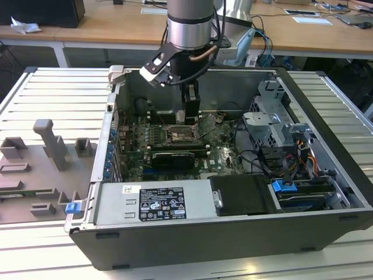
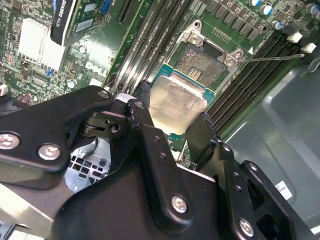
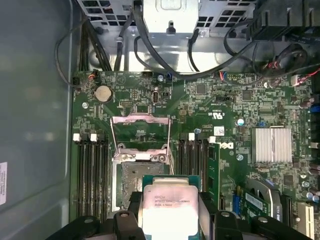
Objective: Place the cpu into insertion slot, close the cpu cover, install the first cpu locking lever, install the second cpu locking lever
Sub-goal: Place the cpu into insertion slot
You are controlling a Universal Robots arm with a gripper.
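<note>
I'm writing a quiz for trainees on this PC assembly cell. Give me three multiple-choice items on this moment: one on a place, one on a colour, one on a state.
1. Where is the cpu?
A. Seated in the insertion slot
B. Between the fingers of the gripper
C. On the table outside the case

2. What colour is the motherboard?
A. Blue
B. Red
C. Green

3. How does the cpu cover stand?
A. Swung open, off the insertion slot
B. Closed over the insertion slot
C. Closed over the cpu

Answers:
1 B: both wrist views show the fingers clamping the cpu, and the insertion slot is bare.
2 C: the board is green in both wrist views.
3 A: the frame lies flipped back beside the exposed slot.
</note>
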